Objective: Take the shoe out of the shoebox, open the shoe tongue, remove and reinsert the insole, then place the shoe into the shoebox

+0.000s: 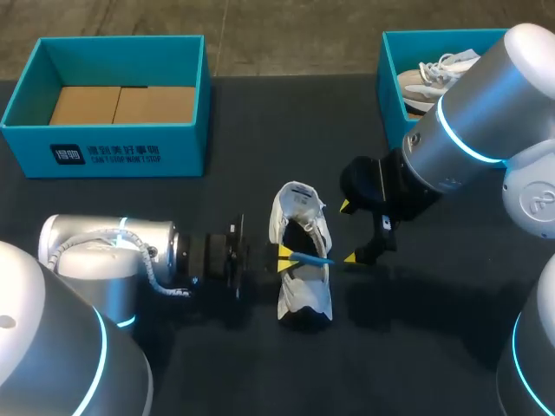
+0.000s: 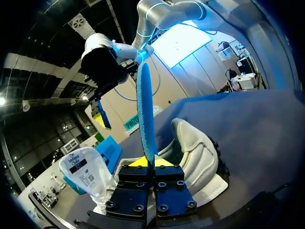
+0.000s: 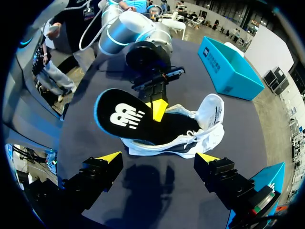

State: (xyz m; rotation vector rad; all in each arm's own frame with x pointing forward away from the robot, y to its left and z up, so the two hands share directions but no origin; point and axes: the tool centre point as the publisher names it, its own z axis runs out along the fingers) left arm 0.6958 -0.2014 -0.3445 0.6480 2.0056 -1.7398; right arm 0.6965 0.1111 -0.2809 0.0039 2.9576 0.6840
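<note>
Because the insole [image 1: 316, 257] stands on edge under the head camera, it shows there only as a thin blue line; its black upper face is plain only from the right wrist view. Its near end is covered by the yellow tips of the left gripper [image 1: 284, 257], which is clenched on it from both sides. The shoe [image 1: 303, 299] lies on the dark counter [image 1: 260, 121]. Its long axis runs from the robot's side toward the far edge, and the folded-out tongue [image 1: 297, 198] is at the far end. The tongue hides what is under it, so toe and heel are hard to tell apart. The insole crosses over the shoe's opening, its long axis at right angles to the shoe's, pointing from the left gripper toward the right gripper [image 1: 349, 232]. That gripper hangs just right of the shoe, fingers spread wide, touching nothing. Well to the far left of the shoe stands a teal shoebox [image 1: 104, 152] with cardboard inside. To the far right of the shoe, a second shoebox [image 1: 392, 87], partly hidden by the right arm [image 1: 468, 113], holds another shoe [image 1: 434, 74].
</note>
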